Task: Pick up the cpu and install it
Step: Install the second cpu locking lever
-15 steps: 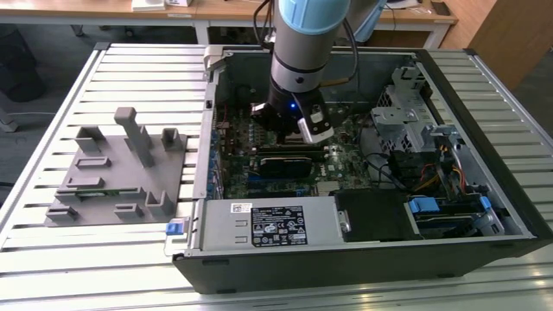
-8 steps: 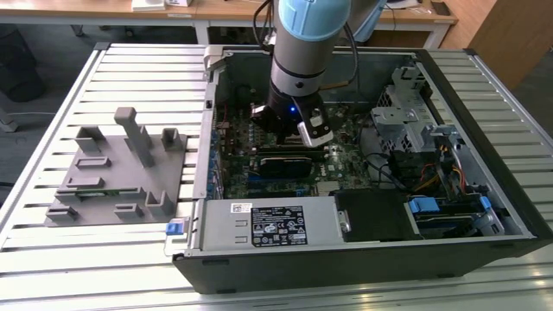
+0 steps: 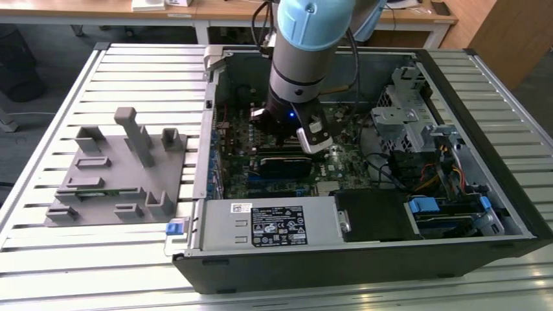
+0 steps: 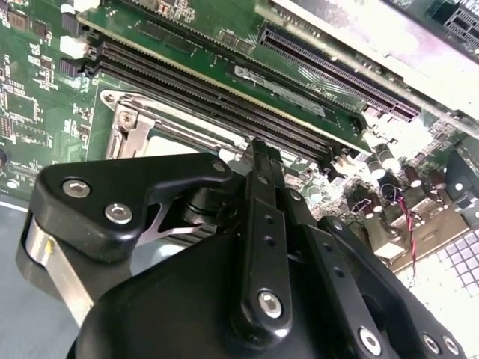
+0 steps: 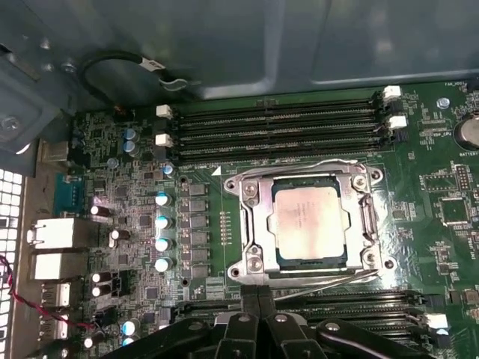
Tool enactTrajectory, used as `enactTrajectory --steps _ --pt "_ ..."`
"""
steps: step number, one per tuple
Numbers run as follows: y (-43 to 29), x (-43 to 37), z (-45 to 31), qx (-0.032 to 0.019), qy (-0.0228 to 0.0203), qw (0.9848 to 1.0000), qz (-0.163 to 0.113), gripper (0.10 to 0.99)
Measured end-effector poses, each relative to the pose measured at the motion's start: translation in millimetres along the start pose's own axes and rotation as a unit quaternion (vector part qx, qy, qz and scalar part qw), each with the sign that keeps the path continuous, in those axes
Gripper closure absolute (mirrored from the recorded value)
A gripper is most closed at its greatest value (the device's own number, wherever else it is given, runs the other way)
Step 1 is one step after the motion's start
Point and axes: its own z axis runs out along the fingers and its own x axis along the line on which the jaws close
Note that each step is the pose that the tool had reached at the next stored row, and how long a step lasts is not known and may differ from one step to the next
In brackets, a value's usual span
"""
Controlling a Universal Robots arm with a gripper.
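The cpu [image 5: 310,223], a flat square chip with a silver top, lies inside the metal socket frame [image 5: 251,224] on the green motherboard [image 5: 449,217]. In the first wrist view my gripper [image 5: 260,301] is beside the socket's edge, apart from the chip. Its two black fingers [image 4: 263,194] are pressed together with nothing between them in the second wrist view, above the memory slots [image 4: 224,112]. From the exterior view the arm [image 3: 298,78] reaches down into the open computer case [image 3: 363,259], over the board's middle.
A grey moulded fixture tray [image 3: 112,168] lies on the slatted table at the exterior view's left. Inside the case, a drive cage [image 3: 415,123] with cables stands at the right and a power supply [image 3: 268,223] at the front. Capacitors [image 5: 161,221] and rear ports [image 5: 56,232] flank the socket.
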Motion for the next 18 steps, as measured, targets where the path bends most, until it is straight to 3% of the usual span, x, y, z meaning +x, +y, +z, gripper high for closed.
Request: enactTrajectory --steps 6,18 --pt "-1.8 3.2 5.5 -0.0085 0.0008 1.0000 0.000 0.980" --pt "-4.1 5.6 14.3 -0.0317 0.0029 0.9995 -0.002 0.980"
